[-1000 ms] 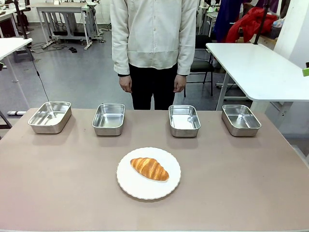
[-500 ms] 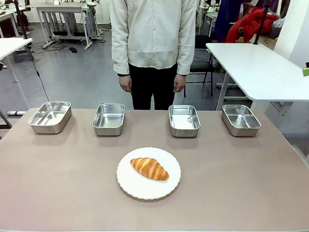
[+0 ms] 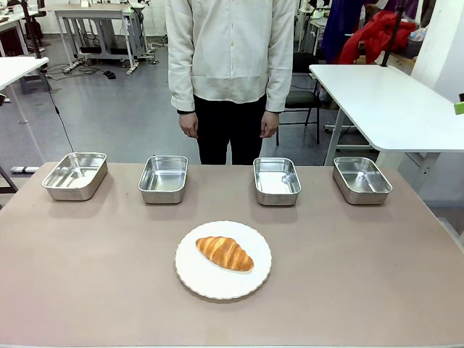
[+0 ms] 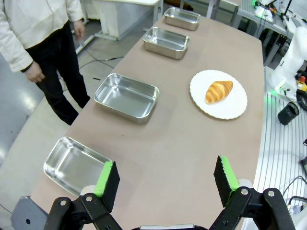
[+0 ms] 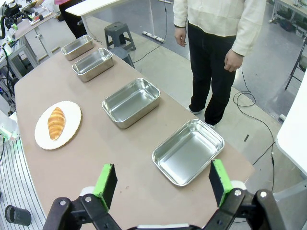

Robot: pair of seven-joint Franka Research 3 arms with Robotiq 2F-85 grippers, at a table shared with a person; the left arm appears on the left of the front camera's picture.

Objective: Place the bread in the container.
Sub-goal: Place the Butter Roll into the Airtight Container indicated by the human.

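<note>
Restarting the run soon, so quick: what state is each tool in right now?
Left tool: open, holding nothing.
Right tool: open, holding nothing.

The left end effector [image 4: 166, 177] hung at 6 o'clock with its jaws wide apart, green-padded fingers [image 4: 108, 178] framing bare surface [image 4: 182, 139]. The bread [image 4: 218, 91] lay on a white plate [image 4: 201, 101] toward 1 o'clock. Along the edge by the person sat the nearest container [image 4: 74, 165] at 8 o'clock, the second container [image 4: 127, 94] near 11, and the third container [image 4: 166, 42] and farthest container [image 4: 182, 17] around 12. The person [image 4: 38, 28] stood at 10 o'clock, both hands [image 4: 34, 72] hanging.
</note>
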